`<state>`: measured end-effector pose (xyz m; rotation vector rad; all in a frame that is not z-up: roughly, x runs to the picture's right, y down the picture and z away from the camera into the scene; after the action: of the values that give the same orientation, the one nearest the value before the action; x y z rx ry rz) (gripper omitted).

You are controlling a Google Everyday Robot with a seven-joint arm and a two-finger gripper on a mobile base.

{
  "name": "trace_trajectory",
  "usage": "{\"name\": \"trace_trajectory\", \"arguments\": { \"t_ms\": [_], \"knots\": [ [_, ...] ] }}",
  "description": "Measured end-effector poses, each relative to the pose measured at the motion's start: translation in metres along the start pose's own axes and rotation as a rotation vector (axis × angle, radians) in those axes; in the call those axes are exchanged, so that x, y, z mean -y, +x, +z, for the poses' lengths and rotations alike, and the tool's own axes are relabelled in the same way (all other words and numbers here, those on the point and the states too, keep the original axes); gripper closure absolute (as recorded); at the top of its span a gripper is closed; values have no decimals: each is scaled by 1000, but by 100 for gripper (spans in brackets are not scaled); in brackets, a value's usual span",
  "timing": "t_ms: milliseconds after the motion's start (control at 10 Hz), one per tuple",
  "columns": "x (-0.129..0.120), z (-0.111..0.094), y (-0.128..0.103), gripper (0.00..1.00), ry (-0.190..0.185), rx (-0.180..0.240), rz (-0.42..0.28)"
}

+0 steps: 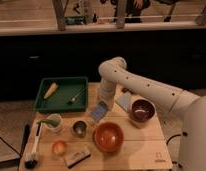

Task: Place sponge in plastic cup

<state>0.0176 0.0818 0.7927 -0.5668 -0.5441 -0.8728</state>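
My gripper (102, 105) hangs from the white arm over the middle of the wooden table (146, 150), just right of the green tray. It is shut on the sponge (98, 113), a small blue-grey pad that hangs tilted below it, a little above the table top. The sponge is above and between the metal cup and the orange bowl. The yellow-green plastic cup does not show in this view.
A green tray (43, 102) holds a yellow item and a fork. On the table stand a pale mug with a green utensil (53, 123), a shiny metal cup (78, 129), an orange bowl (108, 136), a dark bowl (142, 110), a pale grey-blue sheet (124, 101), a brown block (77, 156), an orange fruit (59, 147) and a brush (32, 150).
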Motion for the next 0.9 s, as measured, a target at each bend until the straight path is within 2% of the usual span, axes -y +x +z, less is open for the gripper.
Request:
{"name": "trace_trajectory", "arguments": {
  "t_ms": [300,900],
  "knots": [
    [4,-3,21,100,58,-2,68],
    [23,-19,53,100,131,-10,185]
  ]
}}
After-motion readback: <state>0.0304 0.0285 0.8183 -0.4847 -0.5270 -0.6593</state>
